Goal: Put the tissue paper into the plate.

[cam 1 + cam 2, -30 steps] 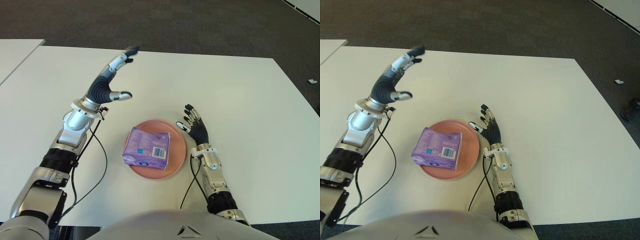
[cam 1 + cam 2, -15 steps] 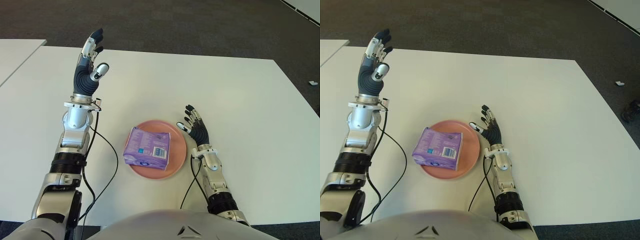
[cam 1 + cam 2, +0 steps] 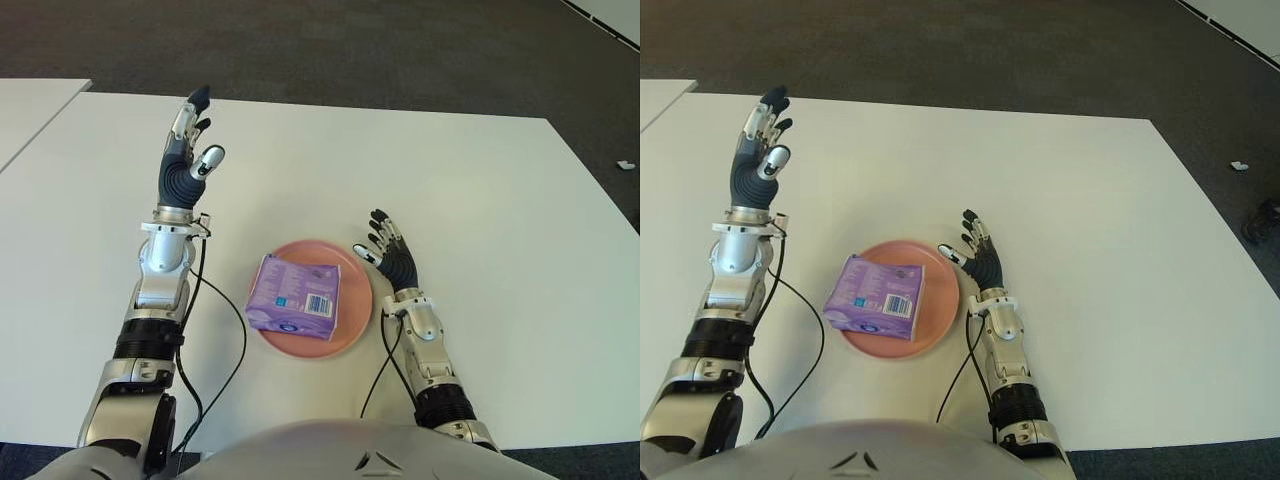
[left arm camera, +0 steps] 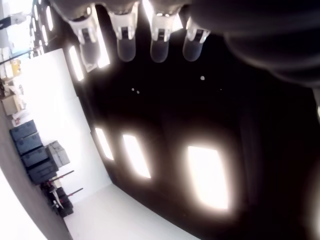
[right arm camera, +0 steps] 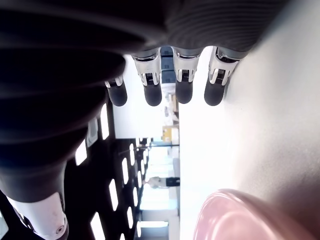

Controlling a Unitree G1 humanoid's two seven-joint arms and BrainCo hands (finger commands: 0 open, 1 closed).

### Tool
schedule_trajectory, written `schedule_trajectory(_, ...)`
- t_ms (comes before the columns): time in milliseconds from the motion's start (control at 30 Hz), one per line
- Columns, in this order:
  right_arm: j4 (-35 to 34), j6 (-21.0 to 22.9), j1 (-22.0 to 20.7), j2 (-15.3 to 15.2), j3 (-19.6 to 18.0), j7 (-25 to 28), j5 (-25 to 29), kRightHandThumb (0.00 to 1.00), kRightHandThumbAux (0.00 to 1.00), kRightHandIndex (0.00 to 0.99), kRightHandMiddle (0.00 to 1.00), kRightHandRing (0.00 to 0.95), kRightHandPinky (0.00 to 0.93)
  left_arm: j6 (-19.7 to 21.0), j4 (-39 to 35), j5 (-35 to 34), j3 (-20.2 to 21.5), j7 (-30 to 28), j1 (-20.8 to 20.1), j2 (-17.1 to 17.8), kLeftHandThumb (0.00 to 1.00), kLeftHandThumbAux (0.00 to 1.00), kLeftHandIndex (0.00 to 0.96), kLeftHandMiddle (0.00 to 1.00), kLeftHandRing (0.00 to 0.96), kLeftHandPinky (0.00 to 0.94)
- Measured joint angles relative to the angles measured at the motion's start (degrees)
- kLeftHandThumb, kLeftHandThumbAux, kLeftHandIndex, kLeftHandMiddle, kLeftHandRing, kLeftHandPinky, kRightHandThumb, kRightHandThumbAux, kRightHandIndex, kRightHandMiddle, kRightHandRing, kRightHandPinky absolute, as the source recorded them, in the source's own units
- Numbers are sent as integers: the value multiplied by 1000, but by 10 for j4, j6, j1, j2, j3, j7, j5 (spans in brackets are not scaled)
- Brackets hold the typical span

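Observation:
A purple tissue pack [image 3: 293,296] lies on the pink plate [image 3: 355,318] near the table's front edge, its left end over the rim. My left hand [image 3: 187,150] is raised above the table, left of and beyond the plate, fingers straight and spread, holding nothing. In the left wrist view its fingers [image 4: 125,35] point up at a ceiling. My right hand [image 3: 388,255] shows just right of the plate, open with fingers extended. The right wrist view shows the fingers [image 5: 152,90] of that hand straight and the plate's rim [image 5: 235,207] beside them.
The white table [image 3: 480,200] stretches wide to the back and right. A second white table [image 3: 30,110] stands at the far left. Dark carpet lies beyond, with a small white scrap [image 3: 625,164] on it at the right.
My left hand swung from stretched forward over the table to upright, then came slightly right and lower. The tissue pack, plate and right hand have not moved.

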Motion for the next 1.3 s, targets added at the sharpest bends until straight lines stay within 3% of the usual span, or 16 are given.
schedule_trajectory(167, 0, 0, 0, 1, 0, 0, 0, 34, 707, 0, 23, 14, 18, -31, 19, 22, -14, 11, 41, -28, 2, 334, 0, 0, 0, 0)
schedule_trajectory(333, 0, 0, 1, 2, 1, -1, 0, 34, 702, 0, 22, 12, 16, -30, 36, 34, -41, 8, 88, -57, 0, 357, 0, 0, 0, 0)
schedule_trajectory(767, -6, 5, 4, 4, 1, -3, 0, 36, 710, 0, 23, 15, 23, -33, 108, 53, -66, 5, 135, -75, 0, 451, 0, 0, 0, 0)
schedule_trajectory(1300, -11, 16, 7, 7, 1, -4, 0, 37, 708, 0, 29, 22, 25, -10, 116, 26, -61, -5, 138, -81, 0, 485, 0, 0, 0, 0)
